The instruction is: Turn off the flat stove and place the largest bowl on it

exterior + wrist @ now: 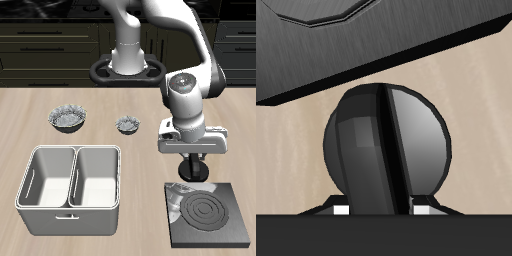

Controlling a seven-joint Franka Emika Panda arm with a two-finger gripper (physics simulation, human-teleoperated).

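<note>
The gripper [187,176] was seen low over the flat stove [208,215], at the stove's back edge, near the table's front. In the wrist view the gripper [380,208] was right at the stove's black knob [384,140]; only 2 small white finger tips [342,211] were seen, one on each side of the knob's foot. Whether the knob was really pinched couldn't be told, & how wide the hand was open couldn't be told either. The burner rings [205,212] were seen grey, not red.

The largest bowl [67,118] was seen far from the stove, farther back on the table, sitting upright w/ nothing in it. A smaller bowl [128,124] was seen near it, betw. it & the arm. A white bin [70,178] w/ 2 parts was seen beside the stove. A 3rd bowl wasn't found in either view.
</note>
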